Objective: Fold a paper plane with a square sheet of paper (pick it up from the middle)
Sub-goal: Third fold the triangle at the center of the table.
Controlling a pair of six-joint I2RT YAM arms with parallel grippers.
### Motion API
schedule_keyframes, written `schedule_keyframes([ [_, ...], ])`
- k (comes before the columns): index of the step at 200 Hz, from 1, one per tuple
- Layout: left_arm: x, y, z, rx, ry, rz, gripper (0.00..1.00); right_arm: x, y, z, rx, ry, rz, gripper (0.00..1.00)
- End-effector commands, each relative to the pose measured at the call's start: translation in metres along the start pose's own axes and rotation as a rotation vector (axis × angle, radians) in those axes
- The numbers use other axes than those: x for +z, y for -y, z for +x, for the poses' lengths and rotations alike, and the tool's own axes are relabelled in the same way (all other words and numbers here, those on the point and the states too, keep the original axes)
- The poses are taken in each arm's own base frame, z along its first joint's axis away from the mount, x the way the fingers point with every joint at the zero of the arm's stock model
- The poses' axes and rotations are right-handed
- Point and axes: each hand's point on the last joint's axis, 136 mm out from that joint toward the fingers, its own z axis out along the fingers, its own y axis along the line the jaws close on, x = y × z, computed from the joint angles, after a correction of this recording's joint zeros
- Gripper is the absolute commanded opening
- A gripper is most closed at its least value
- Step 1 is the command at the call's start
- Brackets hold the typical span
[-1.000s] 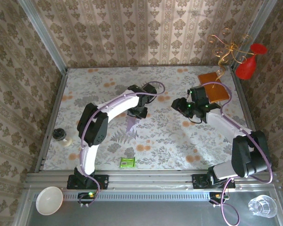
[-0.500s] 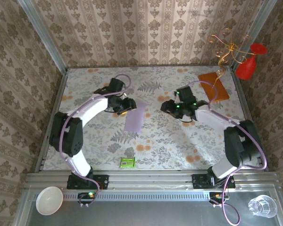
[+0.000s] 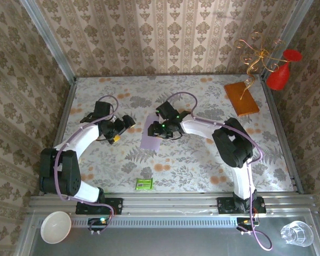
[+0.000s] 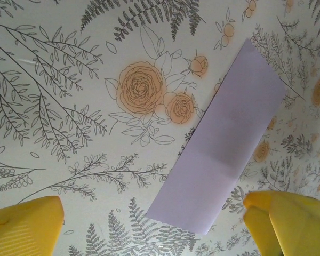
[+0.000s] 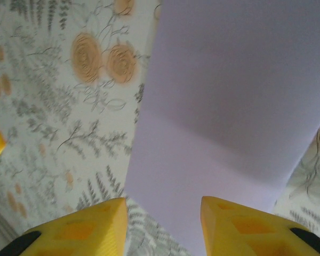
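In the top external view, the sheet of paper (image 3: 150,140) is seen lying flat on the tabletop (image 3: 202,154) as a narrow folded strip between the two arms. The right gripper (image 3: 157,128) is held over its middle, and the left gripper (image 3: 121,128) is held just beside it on the left, apart from it. Since both grippers are crowded around one small strip, contact between them is to be regarded as possible if both are advanced together. In the left wrist view, the yellow fingers (image 4: 24,224) are shown spread wide with nothing pinched, and the strip, marked by a faint cross crease, is shown on the tabletop with its near corner between them. A sideways sweep from this pose is judged likely to push the light paper along the smooth surface rather than to lift it. In the right wrist view, the fingers (image 5: 80,229) are likewise shown spread and empty, set low and close over the strip with one short edge falling between them. If they are closed here, it is judged that only the upper layer may be caught and the fold pulled open, or that the thin paper may be crumpled against the tabletop. A grasp taken at the end rather than at the middle is also expected to let the free length droop and twist.
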Motion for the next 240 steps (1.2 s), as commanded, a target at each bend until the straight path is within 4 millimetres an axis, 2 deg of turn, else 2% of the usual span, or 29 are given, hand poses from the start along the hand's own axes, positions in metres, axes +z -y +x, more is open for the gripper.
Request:
schedule_keyframes([
  [1,-0.001,0.011,0.002,0.021,-0.025,0.058,1.0,0.015,0.025,0.004,0.0,-0.04,0.113,0.42],
  [24,0.005,0.018,0.006,0.032,-0.074,0.071,1.0,0.023,0.033,0.006,-0.015,-0.068,0.144,0.42],
  [59,0.015,0.026,0.011,0.05,-0.123,0.069,1.0,0.019,0.056,0.018,-0.067,-0.118,0.205,0.42],
  [75,0.02,0.029,0.015,0.053,-0.144,0.079,1.0,0.012,0.072,0.028,-0.124,-0.155,0.242,0.42],
  [95,0.025,0.035,0.019,0.075,-0.16,0.092,1.0,-0.005,0.099,0.05,-0.187,-0.224,0.297,0.42],
  [112,0.029,0.039,0.025,0.094,-0.176,0.097,0.99,-0.02,0.11,0.059,-0.227,-0.248,0.27,0.42],
  [134,0.036,0.049,0.035,0.114,-0.21,0.113,0.97,-0.038,0.105,0.056,-0.246,-0.221,0.188,0.41],
  [158,0.043,0.059,0.048,0.132,-0.246,0.119,0.97,-0.061,0.069,0.024,-0.138,-0.062,-0.017,0.42],
  [170,0.045,0.064,0.054,0.141,-0.261,0.126,0.97,-0.072,0.059,0.009,-0.066,0.03,-0.079,0.43],
  [191,0.049,0.069,0.065,0.155,-0.277,0.121,0.97,-0.072,0.066,0.0,0.06,0.098,-0.088,0.42],
  [218,0.054,0.07,0.078,0.149,-0.293,0.117,0.95,-0.059,0.081,0.011,0.115,0.061,-0.053,0.38],
  [221,0.056,0.074,0.088,0.166,-0.311,0.119,0.94,-0.058,0.083,0.012,0.12,0.055,-0.047,0.37],
  [240,0.063,0.078,0.105,0.169,-0.349,0.125,0.91,-0.051,0.091,0.019,0.137,0.024,-0.024,0.33],
])
